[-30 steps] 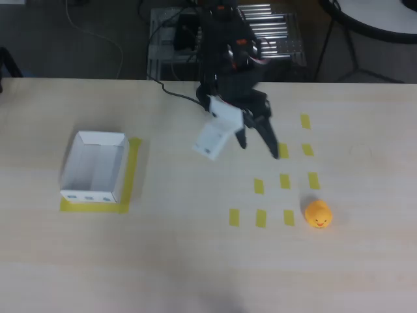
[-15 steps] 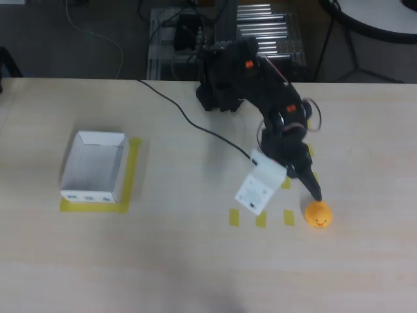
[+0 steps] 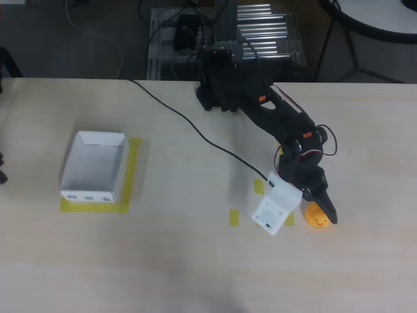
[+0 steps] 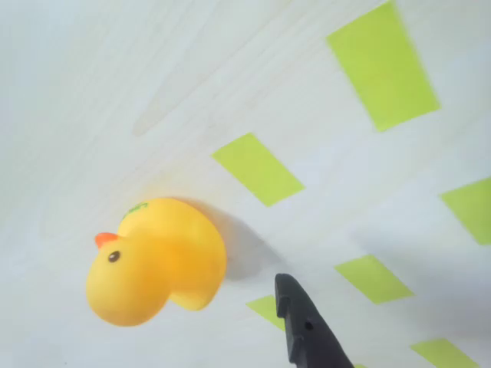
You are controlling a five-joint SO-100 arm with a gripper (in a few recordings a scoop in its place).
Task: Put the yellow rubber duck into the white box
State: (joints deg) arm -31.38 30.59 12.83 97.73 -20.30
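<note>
The yellow rubber duck [image 3: 316,220] sits on the table at the right, near the front. My black gripper [image 3: 320,208] is lowered right over it and stands open, one finger lying across the duck's top right side. In the wrist view the duck [image 4: 156,261] lies close to the left of one dark fingertip [image 4: 305,331], not touching it. The other finger is outside that picture. The white box [image 3: 94,167] stands open-topped far to the left on a yellow tape frame, nothing showing inside it.
Small yellow tape rectangles [image 3: 234,217] lie on the table around the duck. A white tag [image 3: 276,208] hangs from my arm just left of the duck. My black cable [image 3: 189,124] trails across the table to the back edge, well left of the arm's base [image 3: 218,81].
My arm has swung from the middle back of the table to the right and forward, coming down over the duck. Duck and box have stayed in place.
</note>
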